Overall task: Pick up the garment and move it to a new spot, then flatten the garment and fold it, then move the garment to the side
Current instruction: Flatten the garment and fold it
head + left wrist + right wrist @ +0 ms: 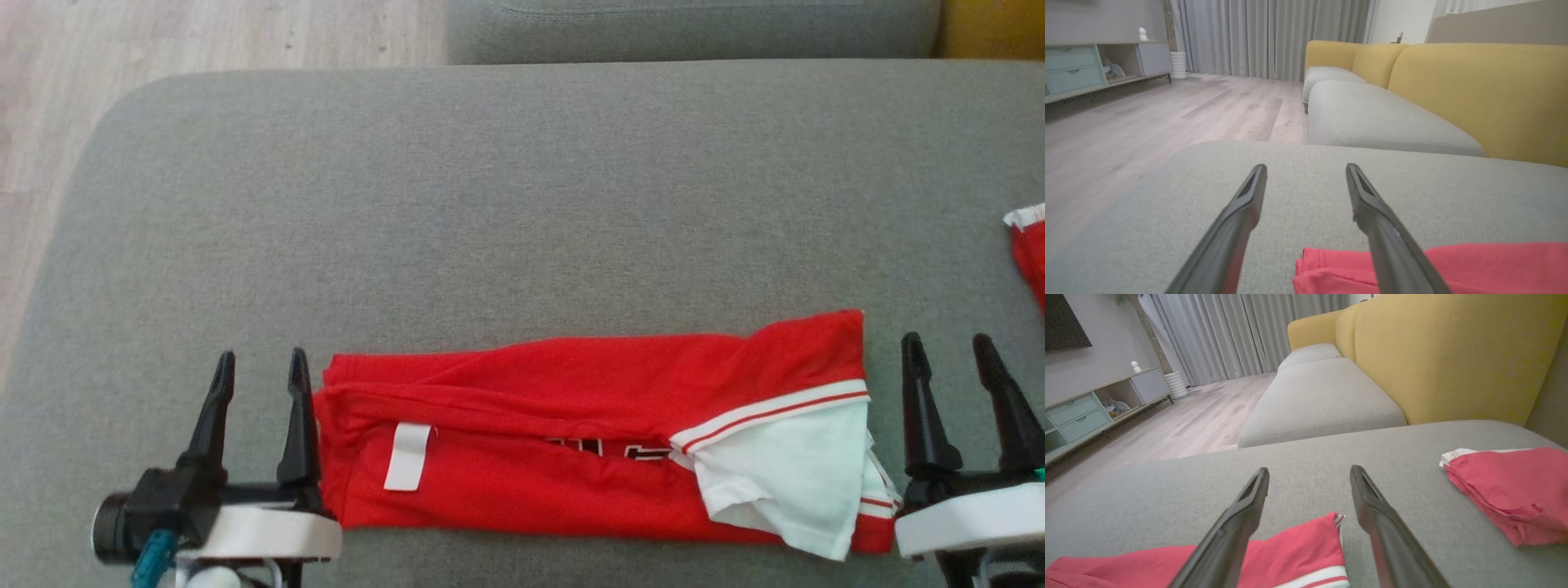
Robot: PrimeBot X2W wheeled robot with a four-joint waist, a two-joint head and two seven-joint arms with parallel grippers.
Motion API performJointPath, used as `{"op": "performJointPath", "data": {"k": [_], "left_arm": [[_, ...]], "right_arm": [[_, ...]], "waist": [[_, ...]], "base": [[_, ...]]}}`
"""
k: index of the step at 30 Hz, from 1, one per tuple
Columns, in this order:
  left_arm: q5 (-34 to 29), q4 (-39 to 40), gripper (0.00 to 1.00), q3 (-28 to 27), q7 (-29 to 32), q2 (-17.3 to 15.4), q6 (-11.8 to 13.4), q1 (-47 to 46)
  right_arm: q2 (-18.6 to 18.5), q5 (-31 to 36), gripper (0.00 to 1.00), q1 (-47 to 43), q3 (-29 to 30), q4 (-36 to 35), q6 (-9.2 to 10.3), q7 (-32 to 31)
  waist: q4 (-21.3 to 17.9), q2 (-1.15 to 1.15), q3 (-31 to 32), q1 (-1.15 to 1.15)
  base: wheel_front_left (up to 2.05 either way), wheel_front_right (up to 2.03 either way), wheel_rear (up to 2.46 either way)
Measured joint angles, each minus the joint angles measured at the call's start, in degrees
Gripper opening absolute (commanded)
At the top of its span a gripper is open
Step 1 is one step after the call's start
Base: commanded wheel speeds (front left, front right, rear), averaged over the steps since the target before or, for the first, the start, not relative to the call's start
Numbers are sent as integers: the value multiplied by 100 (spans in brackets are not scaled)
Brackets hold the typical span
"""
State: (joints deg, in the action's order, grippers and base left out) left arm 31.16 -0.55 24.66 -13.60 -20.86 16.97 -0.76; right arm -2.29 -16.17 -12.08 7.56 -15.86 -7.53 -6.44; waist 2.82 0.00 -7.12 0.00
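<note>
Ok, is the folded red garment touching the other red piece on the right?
Apart. Head view shows bare grey cushion between the garment and the other red piece; right wrist view shows the gap too.

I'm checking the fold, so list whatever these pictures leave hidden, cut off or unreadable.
Print on the garment: head view, mostly covered by the folded top layer.
Label: head view, too small to read.
Second garment: head view, cut off by the right edge.
Shelf clutter: left wrist view, blurred and small.
</note>
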Motion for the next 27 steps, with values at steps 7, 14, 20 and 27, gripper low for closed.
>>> {"op": "performJointPath", "data": {"k": [7,14,20,27], "left_arm": [[-543,205,100,101,-69,15,-91,-337],[-605,-82,100,129,-58,7,-170,-517],[-601,-194,100,127,-59,16,-191,-593],[-665,-226,100,132,-69,189,-294,-694]], "right_arm": [[0,645,100,-1,-164,-281,0,80],[0,719,100,-6,-201,-315,0,62],[0,695,100,-5,-153,-257,0,-13],[-82,476,100,-32,183,1221,0,-154]], "waist": [[169,0,55,0],[217,0,-7,1],[245,0,-42,1],[410,0,-106,1]], "base": [[0,0,0],[0,0,0],[0,0,0],[0,0,0]]}}
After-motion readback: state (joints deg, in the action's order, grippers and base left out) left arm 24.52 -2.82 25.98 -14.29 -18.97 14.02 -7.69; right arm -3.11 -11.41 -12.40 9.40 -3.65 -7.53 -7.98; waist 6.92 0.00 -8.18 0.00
